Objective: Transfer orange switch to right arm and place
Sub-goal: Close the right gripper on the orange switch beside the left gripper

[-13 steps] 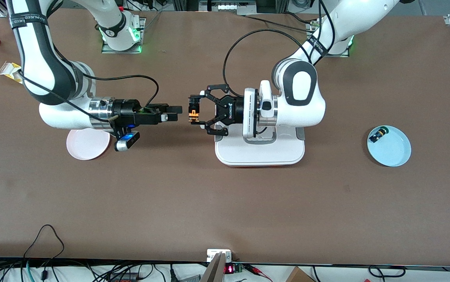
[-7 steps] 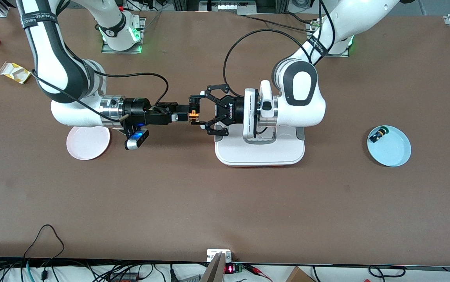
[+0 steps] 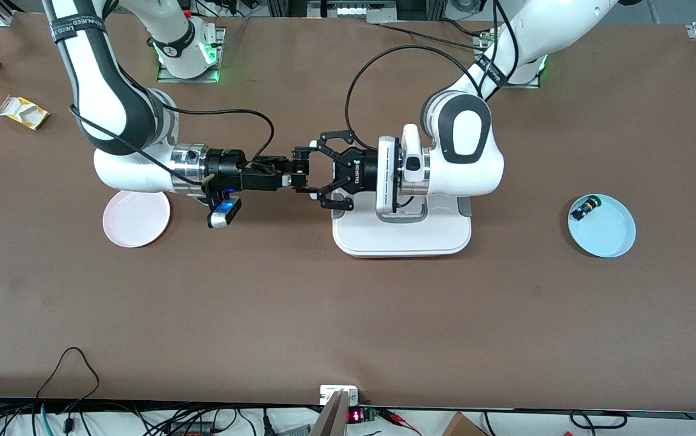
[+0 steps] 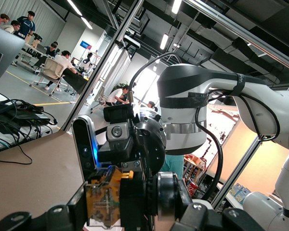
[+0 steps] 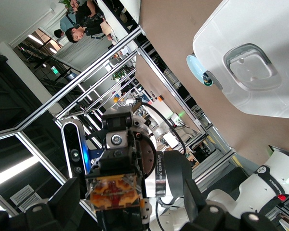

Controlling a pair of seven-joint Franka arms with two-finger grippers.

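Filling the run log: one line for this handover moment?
phase: handover | left gripper: shut on orange switch | right gripper: open around switch, above table | pink plate: bare

2 arms, 2 plates (image 3: 136, 227) (image 3: 611, 239), 1 switch, 1 small dark cylinder, 1 white tray (image 3: 402, 239), 1 yellow carton (image 3: 23, 112)

I see my white right arm (image 3: 114, 91) with long dark-grey panels, a chrome wrist ring and blue-lit silver camera (image 3: 224, 213), and my white left arm (image 3: 463, 151) with a looping black cable (image 3: 384, 57).

ROBOTIQ on left claw (image 3: 311, 177); strap (image 3: 490, 71) lettering unreadable.
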